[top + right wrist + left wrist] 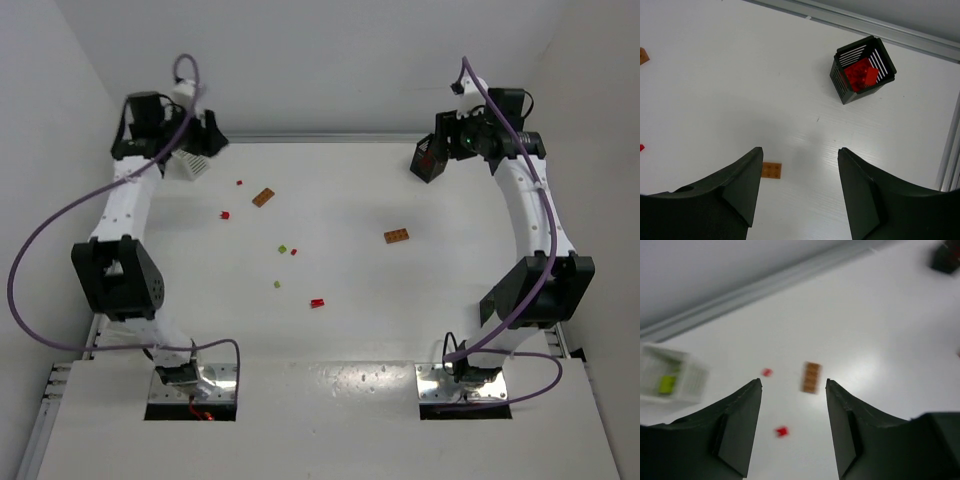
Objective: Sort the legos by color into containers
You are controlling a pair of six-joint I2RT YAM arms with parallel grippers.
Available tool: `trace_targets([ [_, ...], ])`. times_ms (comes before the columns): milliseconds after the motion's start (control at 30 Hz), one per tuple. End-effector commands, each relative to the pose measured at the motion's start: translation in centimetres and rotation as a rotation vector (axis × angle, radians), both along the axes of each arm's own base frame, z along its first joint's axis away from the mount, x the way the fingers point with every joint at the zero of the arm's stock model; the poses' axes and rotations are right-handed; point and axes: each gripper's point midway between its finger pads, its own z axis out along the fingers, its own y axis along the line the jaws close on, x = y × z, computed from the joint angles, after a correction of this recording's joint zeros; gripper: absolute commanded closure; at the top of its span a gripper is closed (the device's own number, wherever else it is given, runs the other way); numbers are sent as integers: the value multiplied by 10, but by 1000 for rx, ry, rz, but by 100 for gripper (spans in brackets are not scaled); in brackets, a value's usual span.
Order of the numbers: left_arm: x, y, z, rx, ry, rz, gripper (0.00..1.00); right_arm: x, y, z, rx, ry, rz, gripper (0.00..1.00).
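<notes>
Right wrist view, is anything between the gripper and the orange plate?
Nothing visible does. The orange plate shows partly hidden behind the left finger of the open right gripper; the black basket sits well off to the upper right.

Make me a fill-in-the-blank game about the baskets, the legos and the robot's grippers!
1. The legos inside the black basket are all ____.
2. The white basket holds a ____ brick.
3. The left gripper and the right gripper are both ____ and empty.
4. ____ orange-brown plates lie loose on the table.

Missing words: red; yellow-green; open; two.
</notes>
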Motion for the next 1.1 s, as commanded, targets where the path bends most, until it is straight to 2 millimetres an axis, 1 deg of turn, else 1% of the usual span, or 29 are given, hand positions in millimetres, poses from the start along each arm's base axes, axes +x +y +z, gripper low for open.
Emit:
trace_targets([
  [0,-78,-93,-61,64,143,-341,41,-1,7,31,5,-89,25,38],
  [33,-113,-118,-104,98,224,-441,41,-1,7,31,5,-89,25,38],
  [67,-133,-127,-110,125,225,-490,41,-2,9,31,11,-89,34,38],
  [100,-150,-137,-124,142,250,-537,41,-2,9,27,12,-80,34,38],
  [133,-169,-151,-140,183,275,-610,41,-3,9,23,12,-71,34,38],
  [167,-188,-154,-163,201,337,-638,41,-3,9,23,12,-71,34,38],
  [200,-197,-159,-176,217,373,-665,41,-3,8,23,5,-73,39,36],
  [233,-209,-164,-189,229,428,-688,41,-4,8,24,4,-81,39,36],
  [267,-219,-177,-201,283,462,-722,43,-4,8,24,4,-81,39,34],
  [333,-227,-185,-222,321,530,-730,47,-4,10,25,9,-81,47,33],
  [367,-224,-189,-224,327,531,-683,47,-4,10,25,9,-81,47,31],
  [400,-220,-187,-227,328,534,-648,47,-4,10,25,9,-81,47,27],
  [433,-216,-190,-226,331,524,-620,47,-4,10,25,9,-81,47,26],
  [467,-209,-191,-224,313,516,-575,47,-7,10,25,9,-83,47,26],
  [500,-204,-189,-225,340,511,-528,47,-7,10,25,9,-83,47,25],
  [567,-197,-187,-229,360,513,-464,47,-10,9,25,4,-82,39,25],
  [600,-196,-184,-229,364,519,-439,47,-11,9,21,5,-72,39,25],
  [667,-191,-186,-232,366,512,-416,47,-11,9,21,5,-72,39,23],
  [733,-187,-181,-236,401,512,-372,45,-11,9,21,5,-72,39,23],
  [767,-183,-181,-233,401,504,-355,44,-11,9,21,5,-72,39,23],
  [800,-180,-181,-234,407,505,-348,43,-11,9,21,5,-72,39,23],
  [833,-181,-180,-240,412,520,-350,43,-11,9,21,5,-72,39,23],
  [900,-176,-184,-239,405,518,-356,43,-11,9,21,5,-72,39,23],
  [967,-175,-185,-247,410,537,-358,43,-10,9,24,4,-81,39,23],
  [1000,-173,-186,-248,410,537,-358,43,-10,9,25,4,-81,39,23],
  [1067,-170,-183,-254,415,544,-356,44,-7,8,26,4,-84,39,23],
])
